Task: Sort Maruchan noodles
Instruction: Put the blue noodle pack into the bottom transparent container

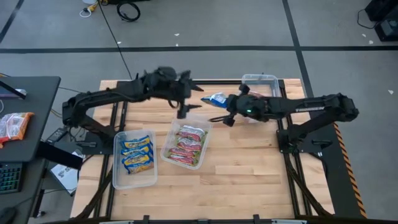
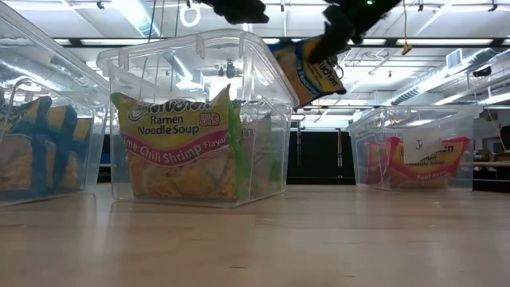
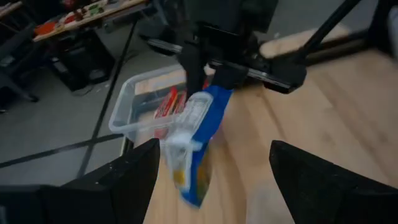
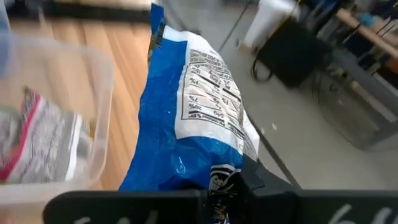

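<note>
Seen from above, a wooden table [image 1: 249, 180] holds three clear plastic tubs and two dark robot arms that meet over its far middle. The right gripper [image 1: 225, 116] is clamped on one edge of a blue-and-yellow noodle packet [image 1: 218, 99], holding it in the air above the table, just beside the far tub [image 1: 260, 79]. In the right wrist view the packet [image 4: 193, 124] hangs from the dark jaws, its white nutrition panel facing the camera.

The left gripper [image 1: 186, 107] sits just to the left of that packet with its fingers [image 3: 115, 186] spread wide, holding nothing. In the left wrist view the blue packet [image 3: 196, 140] hangs between the two spread fingers, apart from both, gripped from above by the other arm.

The near-left tub [image 1: 118, 180] holds several blue-and-yellow packets [image 1: 137, 154]. The middle tub [image 1: 168, 134], set at a slant, holds silvery green-pink packets [image 1: 186, 144]. The far tub holds red-and-white packets, partly hidden by the right arm. In the low view the held packet [image 2: 311, 76] dangles tilted above the tubs.
</note>
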### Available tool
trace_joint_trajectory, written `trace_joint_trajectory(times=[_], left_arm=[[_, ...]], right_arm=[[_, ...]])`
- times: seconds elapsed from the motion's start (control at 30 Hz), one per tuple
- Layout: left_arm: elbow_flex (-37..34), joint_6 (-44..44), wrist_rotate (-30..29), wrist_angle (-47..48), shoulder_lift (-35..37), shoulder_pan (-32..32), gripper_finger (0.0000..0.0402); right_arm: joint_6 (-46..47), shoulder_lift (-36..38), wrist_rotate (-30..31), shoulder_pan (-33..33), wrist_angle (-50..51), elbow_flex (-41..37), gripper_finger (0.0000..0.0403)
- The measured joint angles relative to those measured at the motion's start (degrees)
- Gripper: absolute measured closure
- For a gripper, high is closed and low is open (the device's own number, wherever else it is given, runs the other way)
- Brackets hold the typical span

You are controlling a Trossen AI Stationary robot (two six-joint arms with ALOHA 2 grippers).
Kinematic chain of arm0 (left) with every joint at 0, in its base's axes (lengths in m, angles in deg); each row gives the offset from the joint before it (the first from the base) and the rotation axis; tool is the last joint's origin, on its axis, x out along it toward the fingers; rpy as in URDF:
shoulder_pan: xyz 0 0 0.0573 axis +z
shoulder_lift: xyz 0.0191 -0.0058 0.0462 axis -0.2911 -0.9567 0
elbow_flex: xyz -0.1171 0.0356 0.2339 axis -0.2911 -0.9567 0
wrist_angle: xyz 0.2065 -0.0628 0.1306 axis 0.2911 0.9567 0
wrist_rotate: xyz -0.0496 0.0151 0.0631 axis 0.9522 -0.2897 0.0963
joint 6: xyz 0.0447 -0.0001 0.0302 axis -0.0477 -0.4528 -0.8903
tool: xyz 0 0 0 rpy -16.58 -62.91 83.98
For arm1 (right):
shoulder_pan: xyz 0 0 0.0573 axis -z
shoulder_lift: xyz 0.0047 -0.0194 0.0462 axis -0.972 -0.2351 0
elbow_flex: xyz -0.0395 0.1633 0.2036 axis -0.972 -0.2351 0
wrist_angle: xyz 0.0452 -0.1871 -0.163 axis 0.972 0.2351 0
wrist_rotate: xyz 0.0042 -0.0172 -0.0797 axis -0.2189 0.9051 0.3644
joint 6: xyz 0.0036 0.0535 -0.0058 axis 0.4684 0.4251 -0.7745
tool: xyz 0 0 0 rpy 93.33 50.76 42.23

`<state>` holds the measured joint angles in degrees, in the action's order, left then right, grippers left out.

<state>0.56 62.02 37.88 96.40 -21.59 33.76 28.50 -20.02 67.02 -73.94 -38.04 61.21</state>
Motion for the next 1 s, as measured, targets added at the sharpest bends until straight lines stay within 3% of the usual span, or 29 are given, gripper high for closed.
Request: trace_joint_trajectory(times=[0.13,0.27,0.6,0.7,0.93,1.0], left_arm=[[0.0,-1.1,-6.5,-0.2,-2.3,-2.2,0.0095],[0.0,-1.5,-7.1,0.1,-4.5,-1.8,0.0095],[0.0,-3.1,-7.2,4.7,-5.8,-0.6,0.0105],[0.0,-5.0,-7.3,5.7,-5.8,-0.6,0.0142],[0.0,-6.8,-12.1,6.0,-5.6,-0.2,0.0297],[0.0,-6.7,-12.1,6.1,-5.2,0.2,0.0316]], right_arm=[[-0.4,-7.0,-0.2,0.0,8.5,9.8,0.0375],[-2.2,-12.0,-1.7,0.0,10.2,16.0,0.0375],[-4.3,-14.7,-4.2,-0.9,3.6,18.3,0.0371],[-4.4,-14.7,-5.4,-0.9,1.9,18.3,0.0369],[-4.3,-14.7,-5.7,-0.9,-1.3,18.3,0.0344],[-4.3,-14.0,-5.8,-0.9,-1.3,18.3,0.0331]])
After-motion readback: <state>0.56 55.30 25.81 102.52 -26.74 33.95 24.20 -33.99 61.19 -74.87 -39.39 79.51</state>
